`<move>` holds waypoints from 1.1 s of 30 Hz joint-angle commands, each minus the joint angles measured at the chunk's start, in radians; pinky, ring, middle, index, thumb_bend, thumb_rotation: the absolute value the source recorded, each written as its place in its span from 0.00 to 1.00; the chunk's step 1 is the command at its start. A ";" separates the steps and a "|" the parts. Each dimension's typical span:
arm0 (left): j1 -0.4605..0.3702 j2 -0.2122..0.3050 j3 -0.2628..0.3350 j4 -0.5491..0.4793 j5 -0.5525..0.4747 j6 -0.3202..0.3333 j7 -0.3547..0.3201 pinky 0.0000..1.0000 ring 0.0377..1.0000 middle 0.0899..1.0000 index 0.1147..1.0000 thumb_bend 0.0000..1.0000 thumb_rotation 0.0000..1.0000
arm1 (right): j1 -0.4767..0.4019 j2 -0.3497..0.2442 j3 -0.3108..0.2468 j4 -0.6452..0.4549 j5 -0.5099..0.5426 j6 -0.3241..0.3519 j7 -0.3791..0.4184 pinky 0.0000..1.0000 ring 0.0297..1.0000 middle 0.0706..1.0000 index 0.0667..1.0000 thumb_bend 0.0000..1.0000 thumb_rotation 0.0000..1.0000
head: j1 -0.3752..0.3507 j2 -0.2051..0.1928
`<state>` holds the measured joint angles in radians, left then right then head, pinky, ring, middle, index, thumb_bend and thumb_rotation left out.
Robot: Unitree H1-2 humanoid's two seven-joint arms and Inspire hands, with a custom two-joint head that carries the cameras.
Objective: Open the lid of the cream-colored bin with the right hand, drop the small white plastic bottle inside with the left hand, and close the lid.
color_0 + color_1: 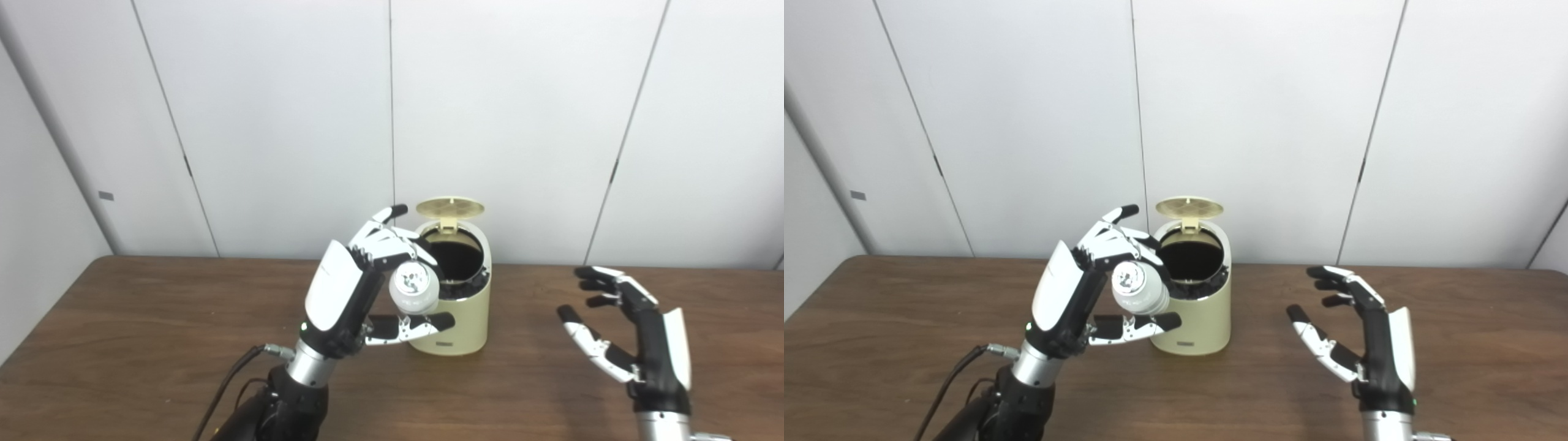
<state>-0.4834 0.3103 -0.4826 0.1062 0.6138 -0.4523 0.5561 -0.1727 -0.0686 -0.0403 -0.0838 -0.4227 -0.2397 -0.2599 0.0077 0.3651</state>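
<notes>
Left hand (361,288) grips bottle (414,288) (label unreadable); bin (456,318) interior dark.

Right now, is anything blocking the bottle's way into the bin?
Nothing visible. The lid stands open, the bin mouth is clear, and the left robot hand holds the bottle beside its rim.

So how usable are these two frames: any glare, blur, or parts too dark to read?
Left eye view: even, soft lighting, everything fairly sharp; the bin interior is a black void, contents unreadable. Right eye view: same flat light, faint shadows on the table; the white bottle in the left hand looks slightly washed out, its markings illegible; the right hand is crisp.
</notes>
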 commanded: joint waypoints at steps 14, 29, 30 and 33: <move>-0.178 -0.009 -0.143 0.219 0.030 -0.018 0.295 0.94 0.70 0.44 0.39 0.52 0.00 | -0.010 0.018 -0.003 -0.066 -0.043 -0.003 -0.022 0.52 0.64 0.66 0.61 0.27 0.25 | -0.034 -0.007; -0.261 0.006 -0.259 0.292 0.055 -0.018 0.487 0.37 0.42 0.43 0.42 0.50 0.00 | -0.005 0.027 0.000 -0.069 -0.059 0.001 -0.031 0.53 0.64 0.66 0.61 0.27 0.34 | -0.053 -0.008; -0.264 0.005 -0.262 0.295 0.055 -0.018 0.492 0.37 0.42 0.43 0.42 0.50 0.00 | -0.005 0.027 -0.001 -0.069 -0.060 0.001 -0.032 0.53 0.64 0.66 0.61 0.27 0.34 | -0.053 -0.008; -0.272 0.003 -0.273 0.305 0.050 -0.018 0.506 0.37 0.42 0.43 0.41 0.50 0.00 | -0.006 0.024 -0.002 -0.062 -0.055 -0.008 -0.033 0.53 0.64 0.66 0.61 0.27 0.32 | -0.052 -0.007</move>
<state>-0.6934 0.3066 -0.7600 0.4183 0.6679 -0.4532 1.0262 -0.1567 -0.0471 -0.0414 -0.1126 -0.4794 -0.2332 -0.2783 -0.0445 0.3590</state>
